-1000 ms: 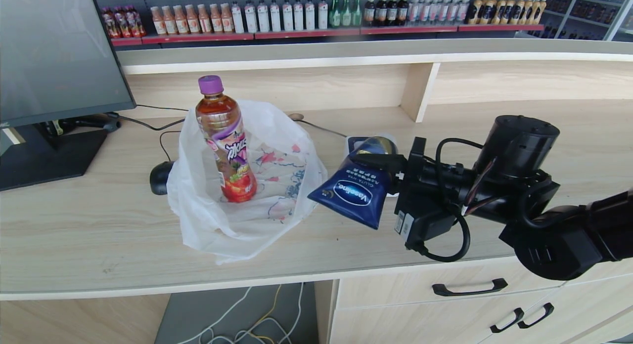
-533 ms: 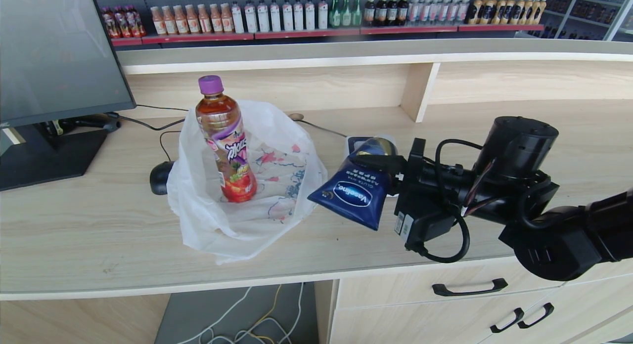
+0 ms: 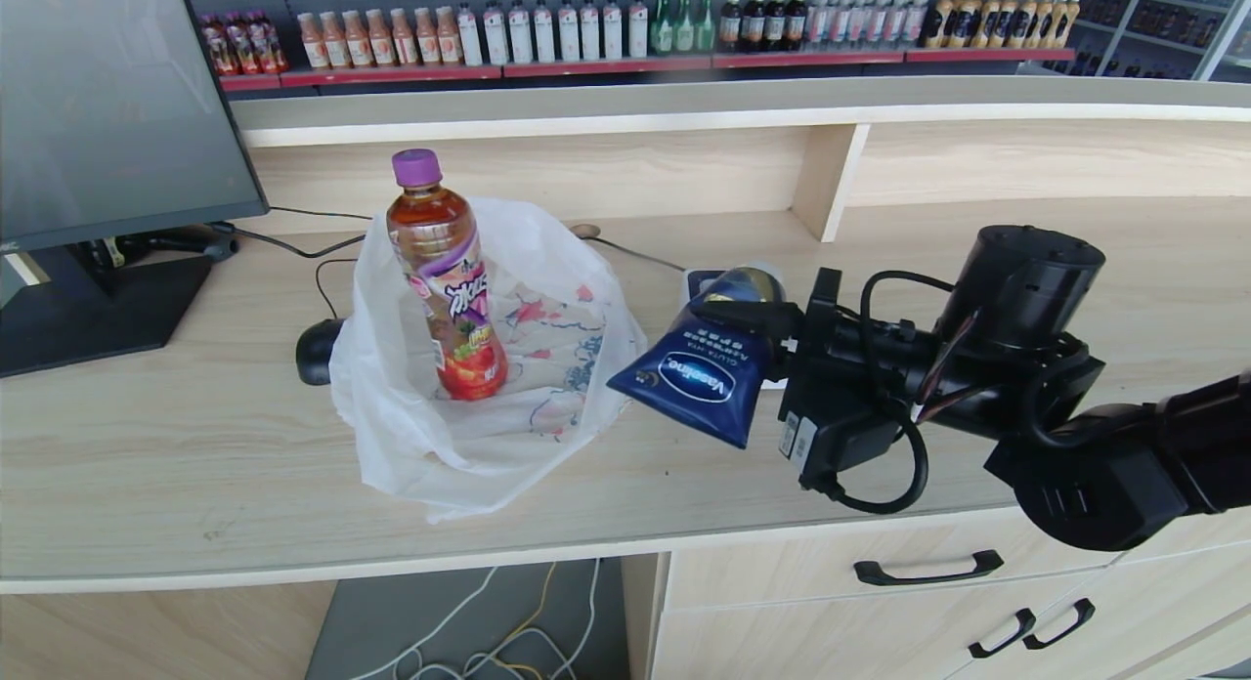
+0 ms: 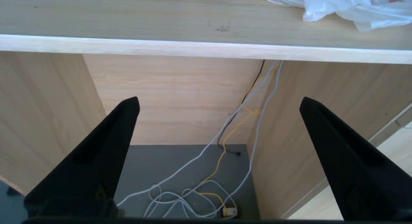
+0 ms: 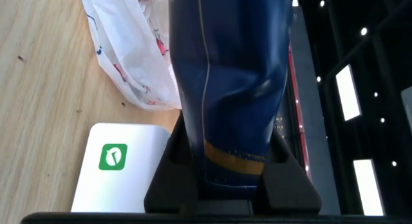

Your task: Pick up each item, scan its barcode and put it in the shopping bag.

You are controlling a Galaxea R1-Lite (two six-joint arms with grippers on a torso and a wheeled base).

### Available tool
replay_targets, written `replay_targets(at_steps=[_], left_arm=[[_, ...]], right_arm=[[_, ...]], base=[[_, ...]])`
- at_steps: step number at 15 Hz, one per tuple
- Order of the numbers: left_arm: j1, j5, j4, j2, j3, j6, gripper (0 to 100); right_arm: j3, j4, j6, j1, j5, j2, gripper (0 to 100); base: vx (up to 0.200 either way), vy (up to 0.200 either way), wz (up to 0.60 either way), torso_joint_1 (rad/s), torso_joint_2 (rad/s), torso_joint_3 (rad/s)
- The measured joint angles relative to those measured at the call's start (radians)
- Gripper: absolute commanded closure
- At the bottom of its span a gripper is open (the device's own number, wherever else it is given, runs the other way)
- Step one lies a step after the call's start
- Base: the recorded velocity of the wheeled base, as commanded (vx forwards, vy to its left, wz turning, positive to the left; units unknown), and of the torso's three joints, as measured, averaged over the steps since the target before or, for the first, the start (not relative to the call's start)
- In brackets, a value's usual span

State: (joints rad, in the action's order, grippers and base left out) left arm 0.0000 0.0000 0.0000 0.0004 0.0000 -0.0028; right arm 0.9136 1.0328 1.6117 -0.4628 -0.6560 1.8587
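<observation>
Currently the blue lotion tube (image 3: 699, 377) is gripped near its gold cap end by the right jaws and is held tilted above the table (image 3: 195, 465), its crimped end just beside the right edge of the white shopping bag (image 3: 410, 436). Inside the bag a purple-capped drink bottle (image 3: 445, 279) is stood upright, and a white pad with a green logo (image 5: 119, 166) is seen on the table under the tube. The left jaws are held open below the table's front edge.

Tube (image 3: 696, 382): glossy blue plastic. Bag (image 3: 440, 450): thin crinkled white plastic. Bottle (image 3: 445, 270): clear plastic. Counter (image 3: 195, 455): matt wood grain.
</observation>
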Motion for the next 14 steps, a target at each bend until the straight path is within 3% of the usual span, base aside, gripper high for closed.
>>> replay_targets(at_steps=[4, 9, 14], left_arm=[[0.000, 0.000, 0.000, 0.000, 0.000, 0.000, 0], [0.000, 0.000, 0.000, 0.000, 0.000, 0.000, 0], [0.000, 0.000, 0.000, 0.000, 0.000, 0.000, 0]], right_arm=[[0.013, 0.000, -0.023, -0.014, 0.000, -0.006, 100], [0.017, 0.007, -0.156, -0.020, 0.001, -0.044, 100], [0.017, 0.160, -0.444, -0.024, 0.016, -0.115, 100]], base=[[0.000, 0.000, 0.00, 0.000, 0.00, 0.000], [0.000, 0.000, 0.00, 0.000, 0.00, 0.000], [0.000, 0.000, 0.00, 0.000, 0.00, 0.000]])
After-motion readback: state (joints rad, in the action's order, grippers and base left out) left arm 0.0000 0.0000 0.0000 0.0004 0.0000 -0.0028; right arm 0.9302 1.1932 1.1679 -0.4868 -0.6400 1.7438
